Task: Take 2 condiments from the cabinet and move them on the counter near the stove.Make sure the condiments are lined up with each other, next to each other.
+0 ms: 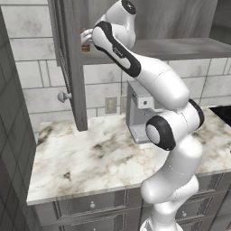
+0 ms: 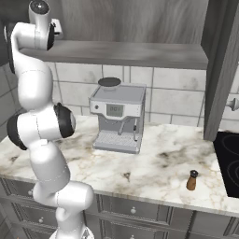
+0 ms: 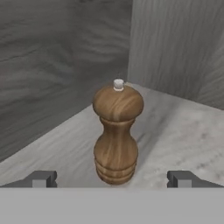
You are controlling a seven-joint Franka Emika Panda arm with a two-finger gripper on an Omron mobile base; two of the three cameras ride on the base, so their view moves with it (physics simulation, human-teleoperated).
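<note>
Arm [image 1: 153, 81] blocks most of the cabinet [image 1: 72, 67] opening from the left, leaving only a sliver of the dark brown shaker [image 1: 85, 40] visible by the wrist; the espresso machine [image 2: 116, 119] panel has a small display I cannot read, and no writing is legible anywhere. On the shelf board [image 3: 183, 131] the dark brown shaker stands upright in the corner, centred between and just ahead of the gripper [image 3: 112, 179], whose fingers [image 3: 41, 178] are spread wide, holding nothing. The lighter shaker [image 2: 192, 180] stands on the counter [image 2: 154, 172] near the stove [image 2: 228, 161].

Dark brown shaker [image 3: 116, 133] upright on the cabinet shelf [image 3: 183, 131] — orange-brown black-capped one [image 2: 192, 180] upright on the counter [image 2: 154, 170] near the stove [image 2: 228, 161].
</note>
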